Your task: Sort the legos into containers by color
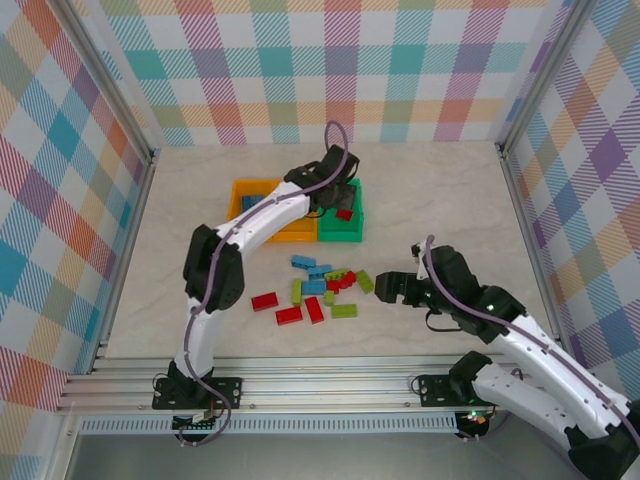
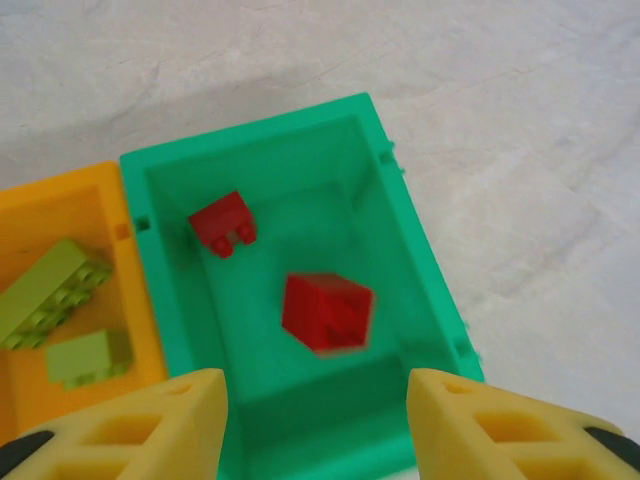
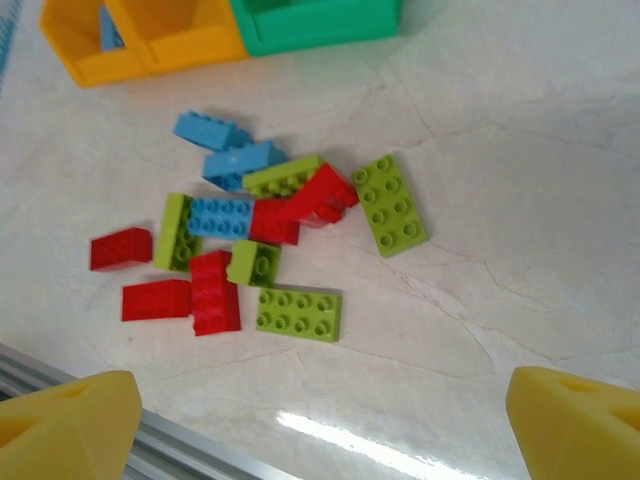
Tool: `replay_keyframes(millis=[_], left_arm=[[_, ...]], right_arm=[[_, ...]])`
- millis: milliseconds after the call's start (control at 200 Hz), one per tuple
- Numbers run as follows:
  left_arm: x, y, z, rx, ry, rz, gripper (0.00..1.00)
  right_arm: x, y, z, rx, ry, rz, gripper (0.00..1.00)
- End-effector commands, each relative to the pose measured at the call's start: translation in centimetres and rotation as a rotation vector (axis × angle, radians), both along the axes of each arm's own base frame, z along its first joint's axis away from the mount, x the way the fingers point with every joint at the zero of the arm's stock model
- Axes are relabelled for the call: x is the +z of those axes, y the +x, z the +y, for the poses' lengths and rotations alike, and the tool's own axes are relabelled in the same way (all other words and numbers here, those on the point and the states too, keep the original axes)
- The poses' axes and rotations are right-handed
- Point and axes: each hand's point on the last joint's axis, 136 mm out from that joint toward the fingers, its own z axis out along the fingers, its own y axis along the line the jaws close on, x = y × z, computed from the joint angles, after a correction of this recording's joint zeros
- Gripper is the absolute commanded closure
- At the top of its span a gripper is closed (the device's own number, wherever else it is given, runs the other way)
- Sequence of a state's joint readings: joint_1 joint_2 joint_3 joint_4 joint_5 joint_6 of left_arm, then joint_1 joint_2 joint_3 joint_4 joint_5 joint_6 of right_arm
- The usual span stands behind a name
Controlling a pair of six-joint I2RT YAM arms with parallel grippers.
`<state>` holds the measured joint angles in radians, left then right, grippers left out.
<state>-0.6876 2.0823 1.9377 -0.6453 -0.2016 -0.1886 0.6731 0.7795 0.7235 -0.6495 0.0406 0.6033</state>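
My left gripper hangs open over the green container. A blurred red lego is inside it, clear of the fingers, beside a second red lego. The middle orange container holds two lime legos. The left orange container holds a blue lego. Several loose legos in red, blue and lime lie on the table. My right gripper is open just right of that pile, with a lime lego nearest ahead of it.
The containers stand in a row at the back centre of the marble table. An aluminium rail runs along the near edge. Checkered walls close in the left, right and back sides.
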Motion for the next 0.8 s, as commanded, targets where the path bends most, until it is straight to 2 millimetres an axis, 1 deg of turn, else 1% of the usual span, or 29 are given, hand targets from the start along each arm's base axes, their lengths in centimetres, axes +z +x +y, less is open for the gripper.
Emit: replay_keyframes(millis=[0, 35, 50, 125, 155, 160, 180, 185, 195, 285, 330, 365, 450, 515, 595, 650, 695, 750, 795], left_arm=[[6.3, -4.3, -0.5, -0.159, -0.073, -0.085, 0.49], [6.9, -6.1, -0.6, -0.232, -0.071, -0.1, 0.49], [6.5, -7.0, -0.6, -0.267, -0.059, -0.097, 0.49], [7.3, -12.2, -0.8, -0.495, -0.036, -0.122, 0.47], [7.2, -14.5, -0.7, -0.584, -0.011, -0.125, 0.47], [6.9, -14.8, -0.6, -0.599, -0.003, -0.12, 0.47], [6.9, -16.2, -0.3, -0.651, 0.011, -0.127, 0.45], [6.6, -16.6, -0.3, -0.666, 0.019, -0.121, 0.45], [6.7, -17.4, -0.1, -0.693, 0.027, -0.126, 0.44], [4.5, -23.5, 2.3, -0.918, 0.11, -0.106, 0.38], [3.3, -26.0, 3.8, -1.015, 0.14, -0.105, 0.36], [2.5, -27.5, 5.0, -1.076, 0.164, -0.12, 0.34], [0.6, -30.2, 7.7, -1.179, 0.206, -0.175, 0.27], [0.0, -31.9, 9.3, -1.251, 0.222, -0.247, 0.22], [-0.2, -33.4, 10.4, -1.316, 0.225, -0.354, 0.16], [-0.2, -33.5, 10.6, -1.317, 0.226, -0.435, 0.13], [-0.1, -33.2, 10.6, -1.298, 0.229, -0.489, 0.11], [-0.1, -32.9, 10.5, -1.286, 0.237, -0.521, 0.11], [-0.2, -32.7, 10.5, -1.287, 0.245, -0.521, 0.11]], right_arm=[[-0.3, 0.8, 1.0, 0.064, -0.032, -0.005, 0.06], [-1.1, 1.0, 1.2, 0.081, -0.066, 0.006, 0.07], [-1.7, 1.1, 1.2, 0.088, -0.085, 0.015, 0.07], [-4.1, 1.8, 1.2, 0.117, -0.176, 0.047, 0.11], [-5.1, 2.1, 1.3, 0.138, -0.207, 0.056, 0.12], [-5.2, 2.2, 1.4, 0.142, -0.212, 0.057, 0.12], [-5.8, 2.3, 1.4, 0.153, -0.233, 0.064, 0.13], [-5.9, 2.4, 1.4, 0.155, -0.237, 0.065, 0.13], [-6.2, 2.5, 1.5, 0.16, -0.245, 0.068, 0.13], [-7.9, 3.4, 2.1, 0.202, -0.299, 0.09, 0.15], [-8.6, 3.9, 2.6, 0.221, -0.31, 0.103, 0.16], [-9.1, 4.1, 3.1, 0.238, -0.315, 0.114, 0.17], [-10.4, 5.2, 3.7, 0.247, -0.342, 0.136, 0.22], [-11.4, 6.0, 3.8, 0.233, -0.383, 0.156, 0.28], [-12.4, 6.8, 3.8, 0.214, -0.424, 0.184, 0.32], [-13.0, 7.3, 4.0, 0.205, -0.436, 0.19, 0.34], [-13.4, 7.6, 4.1, 0.2, -0.439, 0.191, 0.36], [-14.1, 7.9, 4.3, 0.203, -0.443, 0.199, 0.39], [-14.6, 8.0, 4.4, 0.201, -0.454, 0.214, 0.43]])
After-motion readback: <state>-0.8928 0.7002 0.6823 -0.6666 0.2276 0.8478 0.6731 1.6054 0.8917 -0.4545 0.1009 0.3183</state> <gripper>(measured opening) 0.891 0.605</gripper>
